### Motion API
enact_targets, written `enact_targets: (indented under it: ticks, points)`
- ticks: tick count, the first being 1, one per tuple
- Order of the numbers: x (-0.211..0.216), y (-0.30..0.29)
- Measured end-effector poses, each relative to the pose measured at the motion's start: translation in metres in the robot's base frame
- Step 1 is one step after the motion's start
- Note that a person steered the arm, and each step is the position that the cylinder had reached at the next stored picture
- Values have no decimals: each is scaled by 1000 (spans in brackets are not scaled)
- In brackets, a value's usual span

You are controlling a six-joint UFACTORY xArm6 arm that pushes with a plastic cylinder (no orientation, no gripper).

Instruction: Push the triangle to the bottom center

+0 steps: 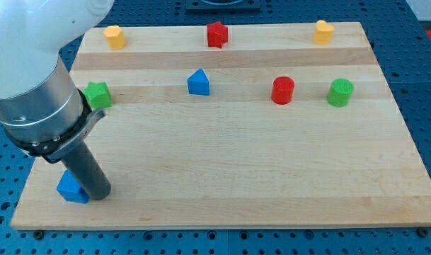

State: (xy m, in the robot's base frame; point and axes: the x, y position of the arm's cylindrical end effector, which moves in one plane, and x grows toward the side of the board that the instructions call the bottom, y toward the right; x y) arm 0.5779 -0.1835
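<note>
- The blue cube [71, 189] lies at the near left corner of the wooden board [257, 170], close to the left edge and the near edge.
- My tip [96, 193] stands just to the right of the blue cube, touching it or all but touching it; the rod covers the block's right side, so contact cannot be told for sure.
- There are no jaws to open or close here: the arm ends in a plain dark rod, and it holds nothing.
- The blue cube is a small, flat-topped block of bright blue, set a little askew; only its left part shows.
- Further out, a green block [97, 94] of star-like shape sits at the left edge, halfway up the board, partly behind the arm's grey collar.
- The blue triangle sits left of the centre, on the far half.
- A red cylinder [282, 91] and a green cylinder [340, 93] stand near each other on the right.
- Along the far edge stand a yellow block [115, 37] on the left, a red star [216, 34] in the middle and a second yellow block [323, 32] on the right.
</note>
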Motion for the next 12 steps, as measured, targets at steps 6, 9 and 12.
enact_targets:
  ticks: [6,9,12]
  points:
    - [-132,65]
    - [-233,66]
    - [-236,128]
